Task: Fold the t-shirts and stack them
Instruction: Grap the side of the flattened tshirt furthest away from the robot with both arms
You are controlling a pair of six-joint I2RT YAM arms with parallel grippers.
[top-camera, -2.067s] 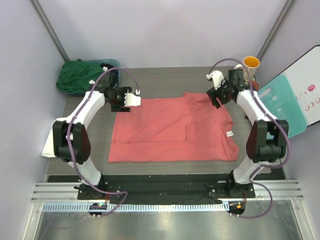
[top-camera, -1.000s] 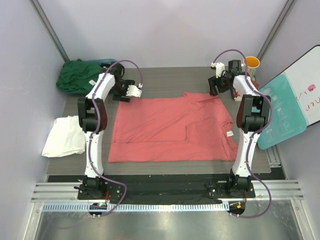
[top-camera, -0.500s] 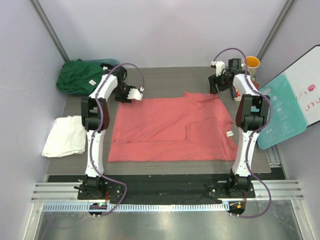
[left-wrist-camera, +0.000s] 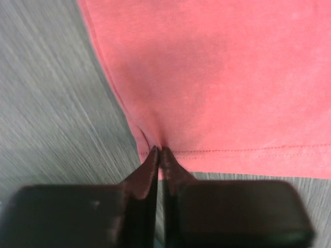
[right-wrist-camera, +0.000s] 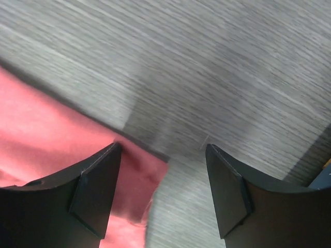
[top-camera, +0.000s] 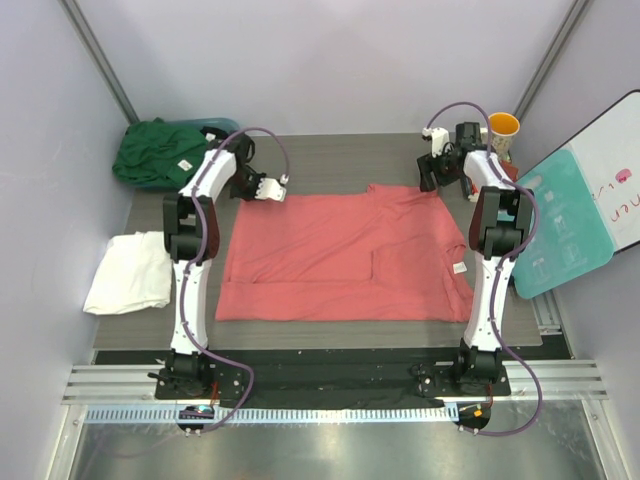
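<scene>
A coral-red t-shirt (top-camera: 340, 255) lies spread flat across the middle of the table. My left gripper (top-camera: 263, 191) is at its far left corner; in the left wrist view the gripper (left-wrist-camera: 159, 151) is shut on the hemmed edge of the red cloth (left-wrist-camera: 222, 88). My right gripper (top-camera: 431, 177) hovers at the far right corner, open. In the right wrist view the gripper (right-wrist-camera: 163, 146) has a corner of the red shirt (right-wrist-camera: 137, 178) lying between its fingers, beside the left one. A white t-shirt (top-camera: 130, 272) lies folded at the left edge. A dark green t-shirt (top-camera: 158, 150) is bunched at the far left.
The green shirt rests on a teal tub (top-camera: 226, 126) in the far left corner. An orange cup (top-camera: 502, 127) stands at the far right, close behind the right arm. A teal and white board (top-camera: 575, 210) leans at the right side. Grey walls close in the table.
The left gripper has shut on the red shirt's far left corner after standing open above it. The right gripper has stayed open at the far right corner.
</scene>
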